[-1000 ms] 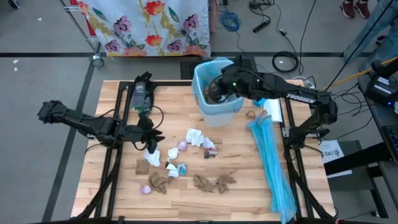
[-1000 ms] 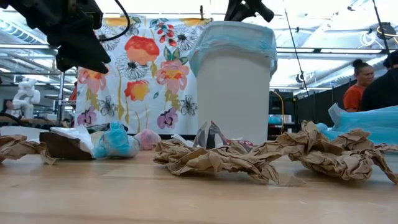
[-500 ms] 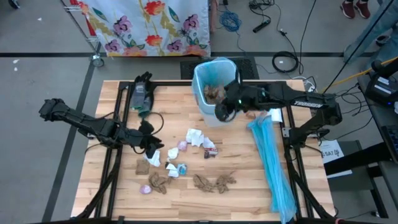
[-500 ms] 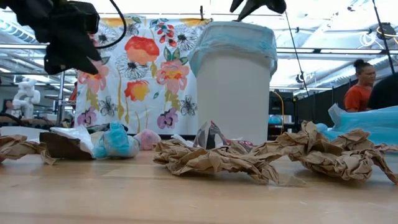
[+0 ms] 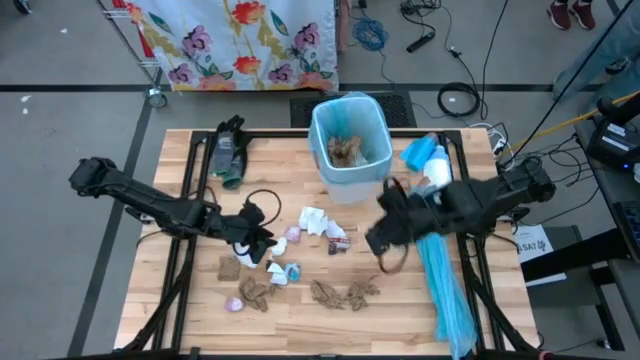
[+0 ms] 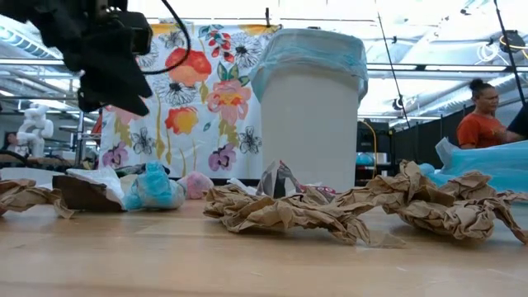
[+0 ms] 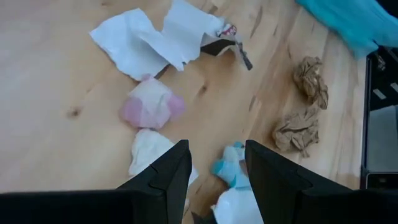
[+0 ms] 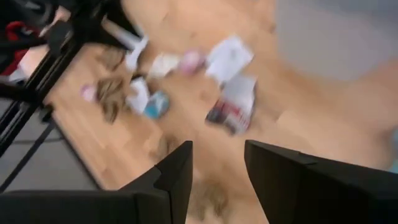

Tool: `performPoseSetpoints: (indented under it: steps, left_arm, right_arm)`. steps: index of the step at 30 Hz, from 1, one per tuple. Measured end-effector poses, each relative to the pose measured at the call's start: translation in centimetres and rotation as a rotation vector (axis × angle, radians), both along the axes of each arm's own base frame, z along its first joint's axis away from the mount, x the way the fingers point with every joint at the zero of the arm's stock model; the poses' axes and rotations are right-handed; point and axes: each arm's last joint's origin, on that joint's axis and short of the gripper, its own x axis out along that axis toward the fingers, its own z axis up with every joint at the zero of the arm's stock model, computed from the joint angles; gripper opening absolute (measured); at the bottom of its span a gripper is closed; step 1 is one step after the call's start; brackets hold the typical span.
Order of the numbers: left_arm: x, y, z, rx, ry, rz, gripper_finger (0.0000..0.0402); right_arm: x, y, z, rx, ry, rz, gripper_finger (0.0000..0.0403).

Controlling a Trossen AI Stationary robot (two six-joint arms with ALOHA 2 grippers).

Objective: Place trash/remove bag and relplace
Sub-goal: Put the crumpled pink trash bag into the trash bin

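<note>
A wooden table seen from above, with two dark robot arms reaching in from either side. A white bin lined with a light-blue bag stands at the far middle of the table, with crumpled brown paper already inside it. The trash, crumpled brown paper scraps, white tissue and small pink and blue bits, lies scattered across the middle and near part of the table in front of the bin. The left gripper hangs low over the left edge of that scatter, its two fingers parted and holding nothing; its wrist camera looks down past them at a pink wad, white tissue and a blue bit. The right gripper hovers above the table to the right of the scraps, in front of the bin, fingers apart and empty. Long light-blue plastic sheets lie along the table's right side. From table height, brown paper fills the foreground, a floral cloth hangs behind, and a person in an orange top stands at far right
</note>
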Motion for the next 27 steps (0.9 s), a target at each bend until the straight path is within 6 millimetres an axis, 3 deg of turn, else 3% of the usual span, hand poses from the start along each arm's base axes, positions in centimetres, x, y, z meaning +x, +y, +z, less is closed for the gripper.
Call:
performPoseSetpoints:
  steps: [5,11,20,27]
  left_arm:
    - [2.1,1.1,-0.7,-0.019,0.076,0.003,0.0157]
    - [5.0,2.9,-1.3,0.000,0.156,0.011,0.0157]
    - [8.3,4.7,-3.2,-0.029,0.291,0.020,0.0157]
    - [10.8,5.6,-5.5,-0.031,0.422,0.043,0.0157]
  right_arm:
    - [-2.0,3.7,-1.7,0.035,0.043,-0.061,0.0137]
    - [-4.1,6.5,-5.0,0.062,0.101,-0.158,0.0137]
    - [-6.9,8.9,-9.0,0.055,0.165,-0.236,0.0137]
    - [-8.2,9.5,-10.7,0.024,0.193,-0.245,0.0137]
